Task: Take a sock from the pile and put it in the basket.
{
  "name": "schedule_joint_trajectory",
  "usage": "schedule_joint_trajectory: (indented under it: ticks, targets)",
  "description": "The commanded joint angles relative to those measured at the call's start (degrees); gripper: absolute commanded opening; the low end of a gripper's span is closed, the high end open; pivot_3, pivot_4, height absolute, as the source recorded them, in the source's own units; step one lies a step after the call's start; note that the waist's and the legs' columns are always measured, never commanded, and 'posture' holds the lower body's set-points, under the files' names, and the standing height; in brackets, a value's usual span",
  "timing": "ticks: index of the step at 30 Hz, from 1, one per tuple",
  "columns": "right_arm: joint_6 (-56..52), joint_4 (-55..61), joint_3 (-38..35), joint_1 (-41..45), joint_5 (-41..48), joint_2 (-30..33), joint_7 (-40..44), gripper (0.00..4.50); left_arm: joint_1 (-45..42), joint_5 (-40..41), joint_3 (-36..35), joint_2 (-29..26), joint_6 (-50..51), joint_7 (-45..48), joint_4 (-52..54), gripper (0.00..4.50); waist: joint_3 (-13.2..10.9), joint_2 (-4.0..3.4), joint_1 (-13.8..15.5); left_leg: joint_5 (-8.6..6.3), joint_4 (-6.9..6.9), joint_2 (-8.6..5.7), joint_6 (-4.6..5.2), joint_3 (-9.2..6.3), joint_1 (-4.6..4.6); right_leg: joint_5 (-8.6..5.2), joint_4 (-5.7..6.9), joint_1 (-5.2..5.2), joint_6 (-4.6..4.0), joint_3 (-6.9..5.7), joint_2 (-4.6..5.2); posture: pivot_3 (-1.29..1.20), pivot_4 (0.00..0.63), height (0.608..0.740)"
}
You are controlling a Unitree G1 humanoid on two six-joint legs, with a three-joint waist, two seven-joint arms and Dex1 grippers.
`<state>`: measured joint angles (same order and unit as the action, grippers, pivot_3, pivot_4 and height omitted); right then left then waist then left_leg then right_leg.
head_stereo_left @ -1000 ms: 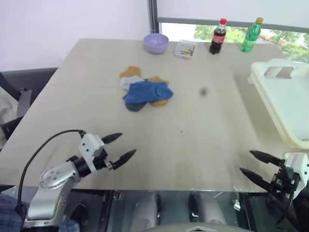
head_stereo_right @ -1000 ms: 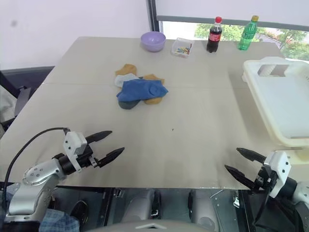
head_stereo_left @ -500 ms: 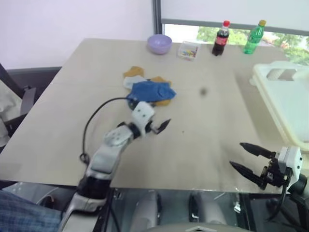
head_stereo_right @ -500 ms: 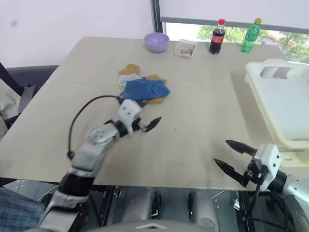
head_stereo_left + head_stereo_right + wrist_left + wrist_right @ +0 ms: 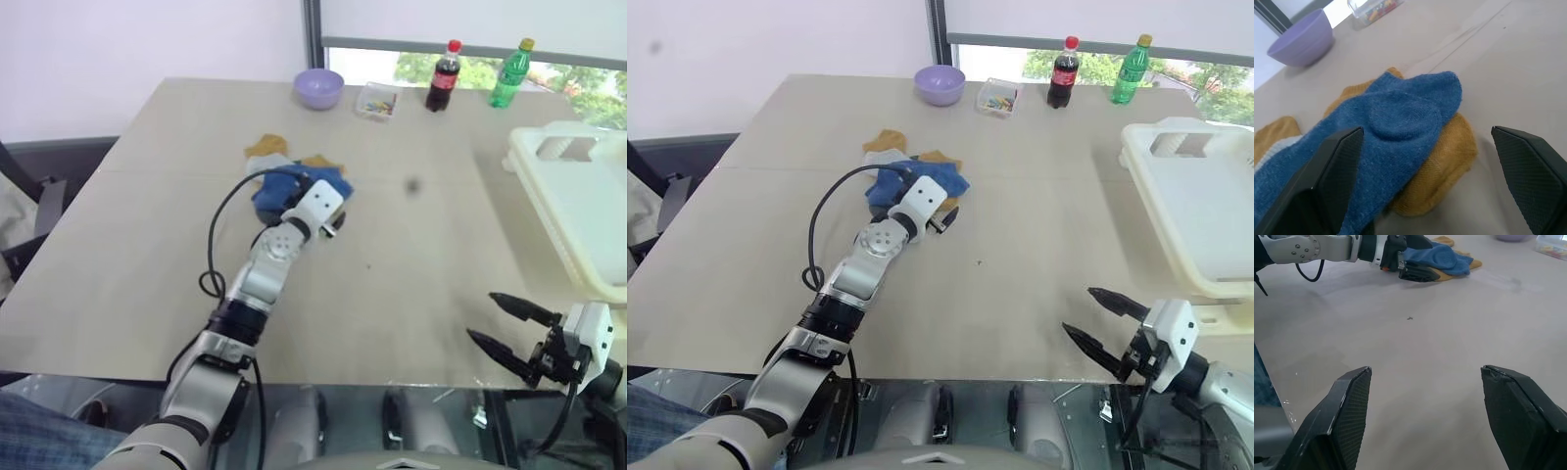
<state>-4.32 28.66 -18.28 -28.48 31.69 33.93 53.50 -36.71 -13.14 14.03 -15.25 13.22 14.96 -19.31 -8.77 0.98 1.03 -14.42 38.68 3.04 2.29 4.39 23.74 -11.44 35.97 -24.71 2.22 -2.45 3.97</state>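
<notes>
— Two grippers, what state?
— Left gripper (image 5: 1425, 171) spread wide at the pile (image 5: 294, 181), centre frame; right gripper (image 5: 1097, 323) open, idle.
— Next?
— Likely pinch the blue sock (image 5: 1396, 122), carry it right to the basket (image 5: 1200, 211).

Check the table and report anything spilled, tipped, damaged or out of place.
Nothing stands out. The cola bottle and green bottle stand upright, the lilac bowl sits level, and the cream-white plastic laundry basket rests flat. The socks lie heaped.

Pale table (image 5: 421, 274) with sock pile (image 5: 284, 176), basket (image 5: 578, 211), lilac bowl (image 5: 318, 88), two bottles (image 5: 442, 75).
</notes>
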Motion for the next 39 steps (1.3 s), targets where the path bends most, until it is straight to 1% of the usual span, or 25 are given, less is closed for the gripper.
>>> schedule_joint_trajectory:
  ticks: [1,8,13,18,29,39]
  targets:
    - [2.0,0.6,-1.2,-0.7,-0.4,-0.2,0.3,3.63,-2.4,-1.2,-0.9,0.2,-2.5,-2.0,-0.7,4.5,0.0,0.0,0.0,0.0,0.01,0.0,0.0,-0.01,0.0,0.0,0.0,0.0,0.0,0.0,0.0,0.0,0.15,0.736]
    - [3.2,-0.6,-1.0,-1.0,-0.9,-0.8,0.7,3.63,-3.5,-1.4,-2.2,0.2,-2.3,-3.5,-3.8,4.5,0.0,0.0,0.0,0.0,0.03,0.0,0.0,-0.06,0.01,0.01,0.0,0.01,0.01,0.0,0.01,0.0,0.15,0.736]
    - [4.1,-1.7,-1.7,-1.4,-0.7,-0.7,1.3,3.63,-3.9,-2.9,-0.6,-0.6,-5.0,-3.2,-5.8,4.5,0.0,0.0,0.0,0.0,0.03,0.0,0.0,-0.03,0.0,0.01,0.01,0.01,0.01,0.0,0.01,0.0,0.15,0.736]
    - [4.8,-1.9,-1.7,-2.0,-1.0,-0.9,1.3,3.63,-4.5,-3.2,-1.3,-0.2,-6.2,-4.3,-6.6,4.5,0.0,0.0,0.0,0.0,0.03,0.0,0.0,-0.02,0.0,0.01,0.01,0.01,0.02,0.0,0.01,0.0,0.15,0.736]
    - [6.4,-3.9,-1.4,-1.7,-1.6,-1.3,1.4,3.63,-4.7,-4.9,-1.0,-1.2,-7.8,-5.2,-8.3,4.5,0.0,0.0,0.0,0.0,0.05,0.0,0.0,0.06,0.0,0.02,0.05,0.01,0.02,0.0,0.01,0.0,0.15,0.736]
    - [8.0,-5.5,-0.7,-1.3,-2.5,-1.8,1.4,3.63,-5.6,-8.1,-0.2,-1.7,-10.9,-7.4,-9.4,4.5,0.0,0.0,0.0,0.0,0.07,-0.01,0.0,0.18,0.0,0.07,0.06,0.01,0.1,0.0,0.01,0.0,0.15,0.736]
